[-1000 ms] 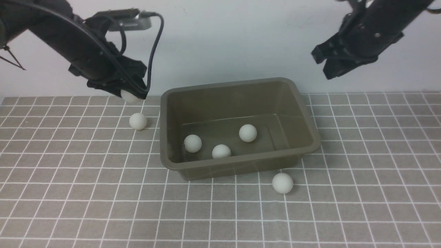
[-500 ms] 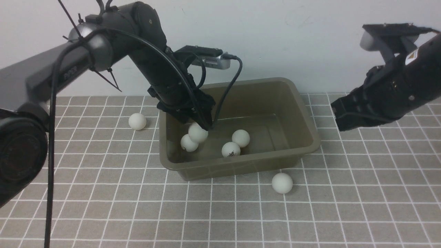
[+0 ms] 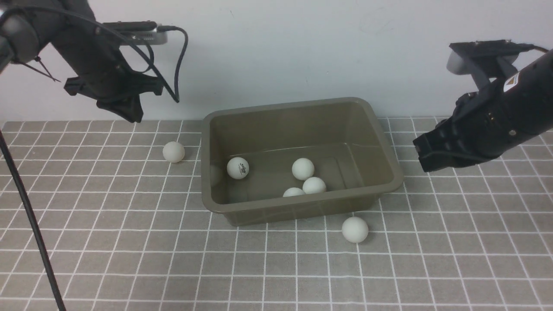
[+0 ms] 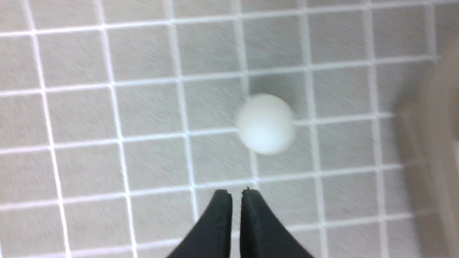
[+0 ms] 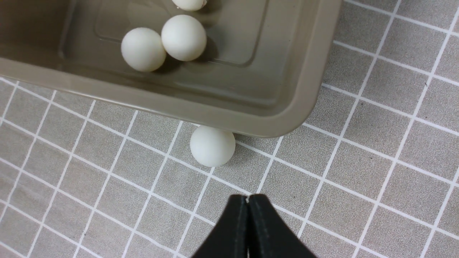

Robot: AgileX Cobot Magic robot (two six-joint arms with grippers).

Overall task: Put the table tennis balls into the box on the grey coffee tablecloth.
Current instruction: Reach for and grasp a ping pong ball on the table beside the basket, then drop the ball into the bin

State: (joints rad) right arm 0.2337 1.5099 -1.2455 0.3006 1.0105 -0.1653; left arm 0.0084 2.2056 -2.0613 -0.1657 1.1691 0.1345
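Left claw (image 4: 236, 191) nearly pressed together, right claw (image 5: 247, 197) fully so, both empty. Four balls (image 3: 303, 169) in box (image 3: 298, 155); one ball (image 3: 173, 152) left of it, another ball (image 3: 355, 230) on near side.

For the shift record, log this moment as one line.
balls in tub: four | balls on tablecloth: two | left gripper: nearly shut, empty | right gripper: shut, empty | task: unfinished

The kind of place is not certain: only a checked cloth (image 3: 129, 259) below and a plain pale wall (image 3: 302, 52) across the top are seen.
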